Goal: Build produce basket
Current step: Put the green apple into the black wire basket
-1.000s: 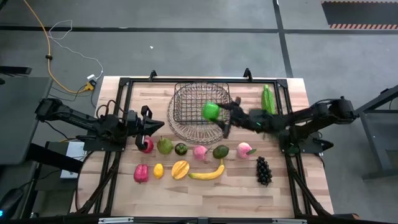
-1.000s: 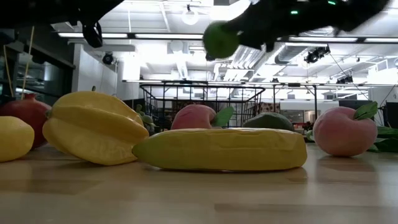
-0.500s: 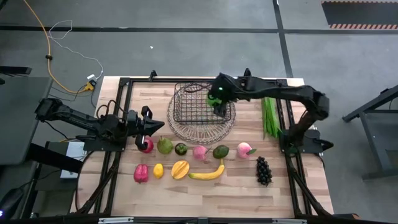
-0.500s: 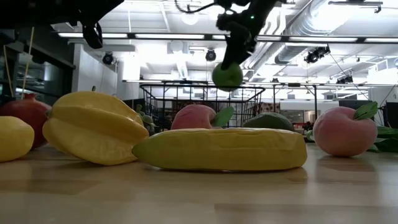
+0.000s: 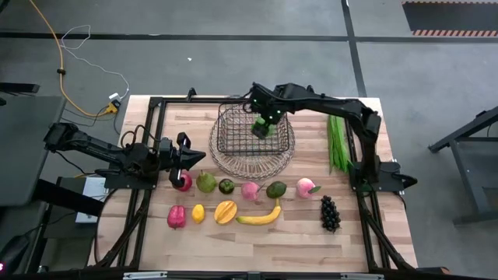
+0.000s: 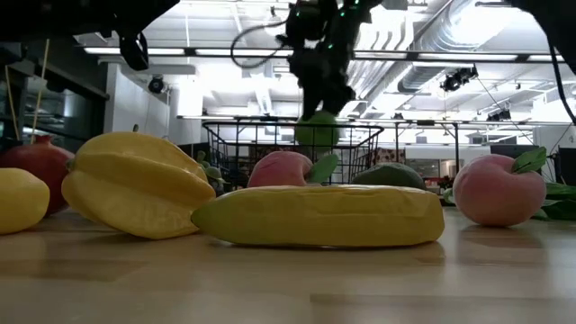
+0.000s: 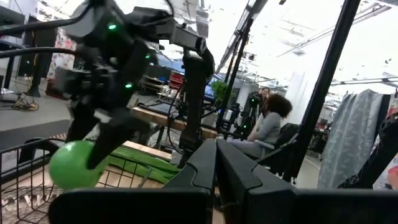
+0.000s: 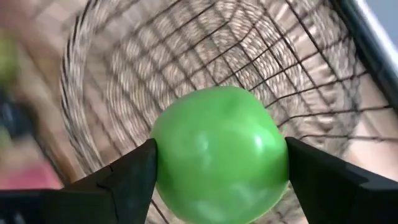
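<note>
My right gripper (image 5: 263, 124) is holding a green apple (image 8: 219, 153) tight between its two fingers (image 8: 127, 180), one on each side of it. I hold the apple over the inside of the basket (image 5: 233, 148), near the middle. From the low camera the apple (image 6: 317, 132) hangs at about the height of the basket's top edge (image 6: 270, 125), and I cannot tell if it touches the wire. The basket is dark wire with a rectangular shape and a separate round, paler mat under it, and it sits at the back middle of the worktop (image 5: 257, 237). My left gripper (image 5: 191, 158) is squeezed shut with nothing in it, and it waits beside the basket, well above a red fruit (image 5: 184, 182). The other produce lies in front of the basket: a green pear-like fruit (image 5: 205, 182), a pink peach (image 5: 250, 190), an avocado (image 5: 276, 189), another peach (image 5: 306, 187), dark grapes (image 5: 330, 213), a red pepper (image 5: 177, 216), a lemon (image 5: 198, 212), a starfruit (image 5: 226, 211) and a banana (image 5: 261, 217). A long green husk (image 5: 336, 144) lies on the right side of the basket. A person (image 7: 271, 124) sits in the room behind.
</note>
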You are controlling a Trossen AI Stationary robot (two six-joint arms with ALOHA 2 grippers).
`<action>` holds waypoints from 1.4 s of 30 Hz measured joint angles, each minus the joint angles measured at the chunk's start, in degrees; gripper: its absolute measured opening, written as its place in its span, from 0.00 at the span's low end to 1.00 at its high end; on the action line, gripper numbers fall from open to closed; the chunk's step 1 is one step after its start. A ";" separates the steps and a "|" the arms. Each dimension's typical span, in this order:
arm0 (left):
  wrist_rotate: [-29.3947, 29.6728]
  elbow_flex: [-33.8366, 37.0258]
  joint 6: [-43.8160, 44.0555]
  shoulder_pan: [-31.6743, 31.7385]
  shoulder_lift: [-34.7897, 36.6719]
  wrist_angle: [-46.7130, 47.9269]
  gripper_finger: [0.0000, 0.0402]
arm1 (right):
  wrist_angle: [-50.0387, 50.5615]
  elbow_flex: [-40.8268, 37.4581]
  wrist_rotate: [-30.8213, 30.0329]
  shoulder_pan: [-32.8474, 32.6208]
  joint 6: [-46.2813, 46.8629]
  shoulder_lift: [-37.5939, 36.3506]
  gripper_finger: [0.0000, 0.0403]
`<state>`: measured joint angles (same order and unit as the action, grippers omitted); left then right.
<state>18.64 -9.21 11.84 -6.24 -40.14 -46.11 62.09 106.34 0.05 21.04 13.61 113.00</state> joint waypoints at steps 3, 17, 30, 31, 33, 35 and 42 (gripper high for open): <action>0.00 0.00 0.00 0.00 0.00 -0.02 0.00 | -0.58 0.00 0.42 0.72 7.40 1.80 0.75; -0.42 0.00 0.03 -0.02 0.00 -0.01 0.00 | -2.09 0.00 -6.13 0.85 21.05 9.24 0.75; -0.42 0.00 0.13 -0.02 0.00 -0.02 0.00 | -3.54 0.02 -15.57 0.85 25.42 9.43 0.77; -0.44 0.00 0.15 -0.02 0.00 -0.02 0.00 | -3.48 0.02 -15.56 0.85 25.42 9.43 0.78; -0.42 0.00 0.15 -0.02 0.00 -0.02 0.00 | -3.48 0.02 -15.56 0.83 25.42 9.43 0.80; -0.42 0.00 0.07 -0.02 0.00 -0.02 0.00 | -3.47 0.02 -15.58 0.83 25.42 9.43 0.82; -0.42 0.00 0.11 -0.02 0.00 -0.02 0.00 | -3.74 0.02 -14.96 0.83 23.59 9.43 0.84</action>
<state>18.22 -9.21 11.95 -6.26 -40.14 -46.13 58.35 106.37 -14.91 21.87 37.20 122.43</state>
